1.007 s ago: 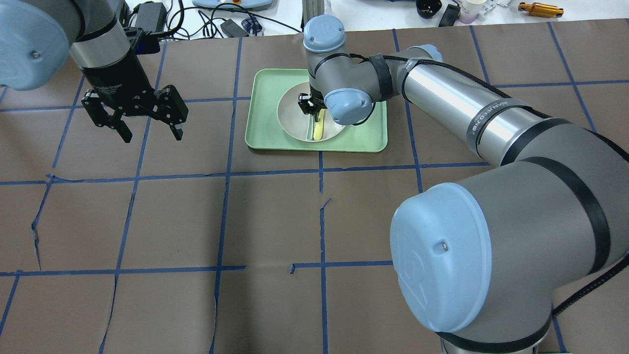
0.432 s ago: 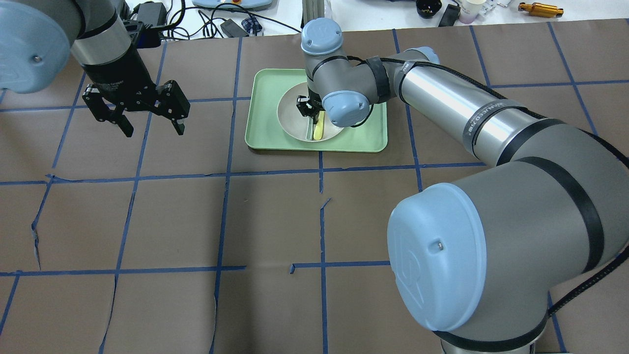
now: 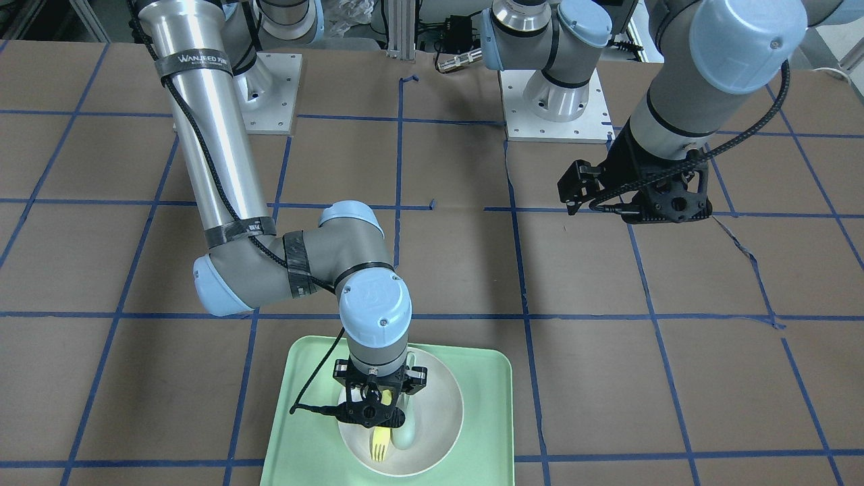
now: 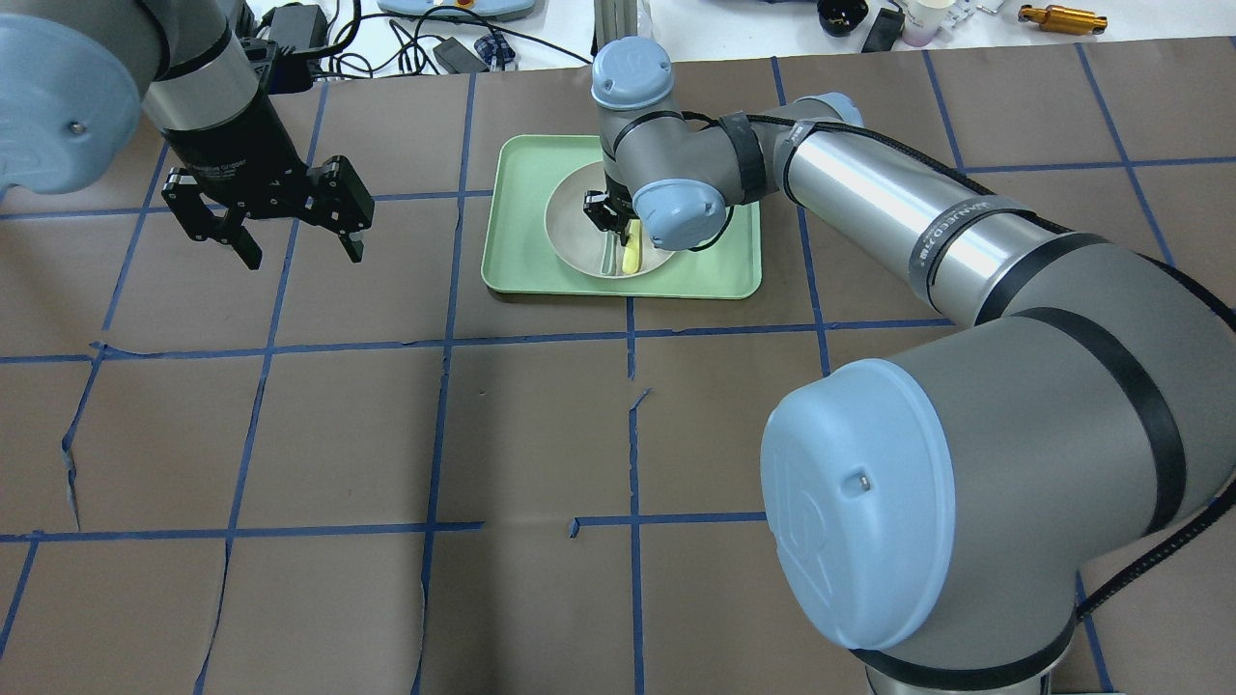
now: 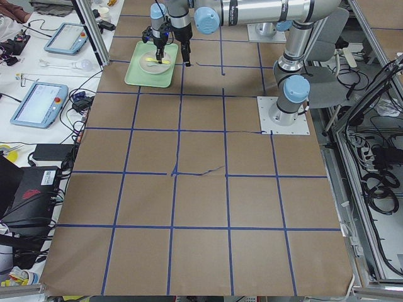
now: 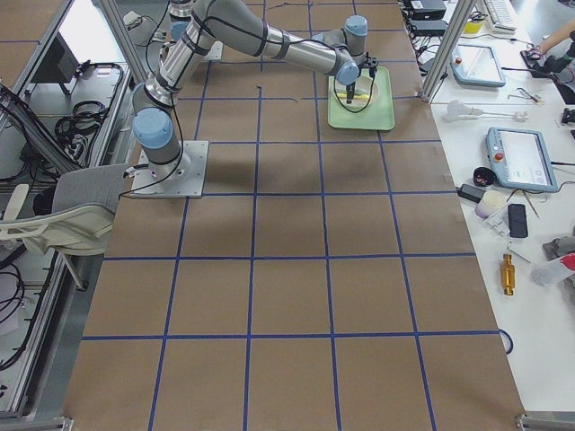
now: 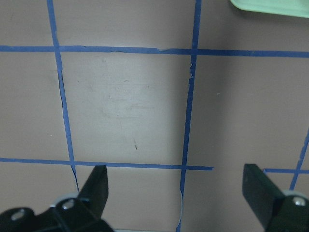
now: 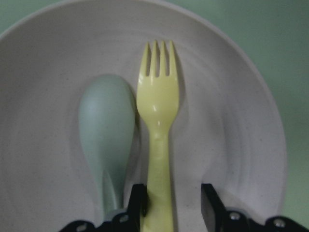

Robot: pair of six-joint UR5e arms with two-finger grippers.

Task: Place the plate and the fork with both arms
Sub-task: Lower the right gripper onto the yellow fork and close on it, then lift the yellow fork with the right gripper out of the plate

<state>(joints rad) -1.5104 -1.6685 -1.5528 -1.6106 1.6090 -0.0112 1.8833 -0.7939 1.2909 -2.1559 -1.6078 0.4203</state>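
Note:
The off-white plate [image 8: 241, 121] sits in the mint-green tray [image 4: 521, 193] at the far middle of the table. The yellow fork [image 8: 158, 96] lies in the plate next to a pale grey-green spoon [image 8: 106, 125]. My right gripper [image 8: 175, 198] is low over the plate, its fingers either side of the fork's handle, with a gap on one side. It also shows in the front view [image 3: 376, 415] with the fork's tines [image 3: 379, 445] below it. My left gripper [image 4: 303, 253] is wide open and empty, above the table left of the tray.
The brown paper table cover has blue tape grid lines and some tears [image 4: 72, 454]. Cables and small devices lie on the white bench beyond the far edge [image 4: 435, 48]. The tray's corner shows at the top right of the left wrist view [image 7: 270, 7].
My left gripper has shifted slightly toward the far edge, still open. My right gripper has dropped a little over the fork's handle.

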